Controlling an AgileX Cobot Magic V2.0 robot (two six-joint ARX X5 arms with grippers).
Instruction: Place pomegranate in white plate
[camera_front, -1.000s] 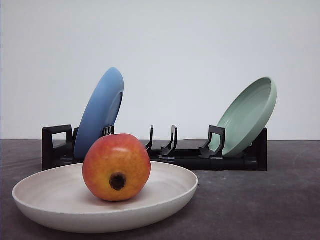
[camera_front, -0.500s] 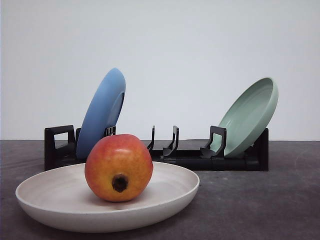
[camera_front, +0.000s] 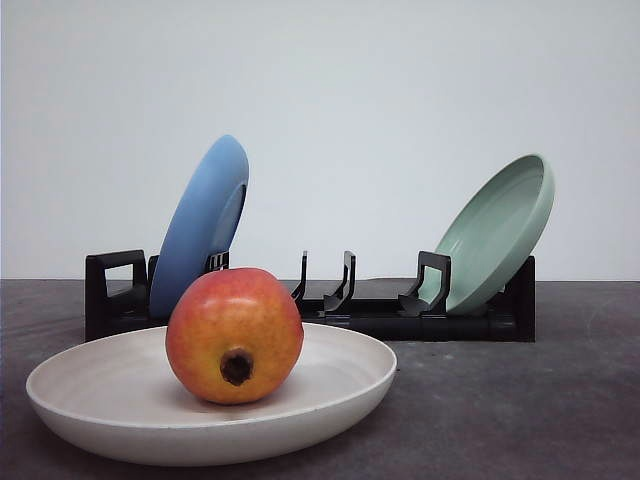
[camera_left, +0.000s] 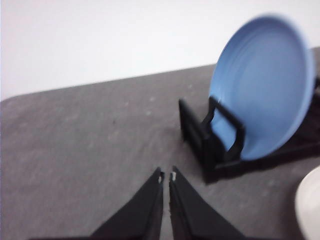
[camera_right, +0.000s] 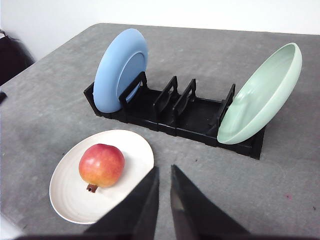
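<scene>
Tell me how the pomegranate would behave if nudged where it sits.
The pomegranate is round and smooth-skinned, so it would likely roll rather than slide. The white plate has a raised rim that would probably stop a gentle roll. Its glossy skin may be slippery in a pinch grip.

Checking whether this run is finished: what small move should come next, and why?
Probably none beyond keeping both arms back. The pomegranate already sits in the white plate, free of any grip. The right pincer is shut and empty above the table, and the left pincer is shut beside the blue plate.
</scene>
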